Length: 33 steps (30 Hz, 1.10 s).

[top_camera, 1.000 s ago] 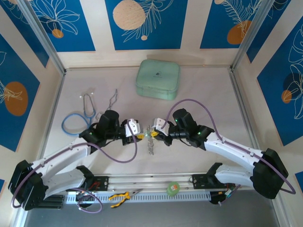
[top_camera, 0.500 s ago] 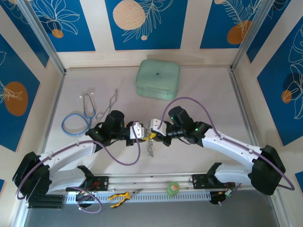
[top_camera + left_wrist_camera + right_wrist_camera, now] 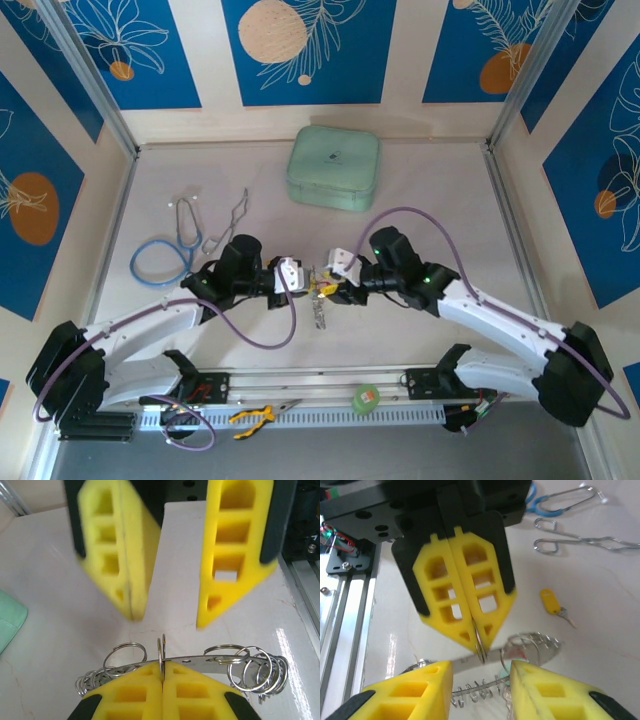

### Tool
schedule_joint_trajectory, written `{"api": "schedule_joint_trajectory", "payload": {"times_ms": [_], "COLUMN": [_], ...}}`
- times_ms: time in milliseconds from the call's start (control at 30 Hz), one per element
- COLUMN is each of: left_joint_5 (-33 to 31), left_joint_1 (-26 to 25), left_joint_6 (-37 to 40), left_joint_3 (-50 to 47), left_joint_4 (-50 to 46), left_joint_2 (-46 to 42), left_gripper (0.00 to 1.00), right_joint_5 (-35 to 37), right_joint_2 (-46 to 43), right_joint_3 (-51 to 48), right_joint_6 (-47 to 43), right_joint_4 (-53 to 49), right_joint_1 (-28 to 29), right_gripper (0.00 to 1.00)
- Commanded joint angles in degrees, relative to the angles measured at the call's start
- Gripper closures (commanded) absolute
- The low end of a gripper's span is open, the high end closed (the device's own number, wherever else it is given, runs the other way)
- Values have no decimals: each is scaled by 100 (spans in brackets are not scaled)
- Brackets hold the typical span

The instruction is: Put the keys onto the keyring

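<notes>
The keyring [image 3: 200, 661] is a silvery band strung with many small loops, hanging well above the table between both grippers [image 3: 318, 298]. My left gripper [image 3: 163, 667] is shut on one small loop [image 3: 161, 652] of it; from the right wrist view, its yellow fingers [image 3: 462, 597] pinch that loop. My right gripper [image 3: 480, 667] stands open just short of the band, touching nothing. A key with a yellow head [image 3: 551, 601] lies loose on the table. Blurred coloured key heads [image 3: 520, 653] hang behind the loops.
A mint-green case [image 3: 333, 167] sits at the back. The blue stethoscope [image 3: 160, 255] and a bent wire tool [image 3: 228, 222] lie at the left. Yellow-handled pliers [image 3: 255, 413] and a green tape roll [image 3: 365, 399] rest on the near rail.
My left gripper has shut on a loop of the keyring. My right gripper has opened, let go and drawn back slightly to the right.
</notes>
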Motion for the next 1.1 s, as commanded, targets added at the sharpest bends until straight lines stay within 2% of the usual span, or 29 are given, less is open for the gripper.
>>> {"api": "schedule_joint_trajectory", "payload": {"times_ms": [0,133,500,867,1067], "left_joint_5": [-16,-44,287,386,383], "left_joint_1": [-34,-39,-33,-45,-58], "left_joint_6": [-263,-368,-523,-455,-437], "left_joint_3": [18,83,59,127,169], "left_joint_4": [342,205,269,190,222], "left_joint_2": [-106,-49,8,68,114], "left_gripper": [100,100,100,100,100], "right_joint_5": [-372,-331,-308,-495,-604], "right_joint_2": [-452,-498,168,269,362], "right_joint_3": [-468,-512,-181,-175,-112], "right_joint_6": [447,437,207,238,147], "right_joint_4": [604,597,936,1051,934], "right_joint_1": [-246,-222,54,102,131], "right_gripper": [63,66,71,80,97]}}
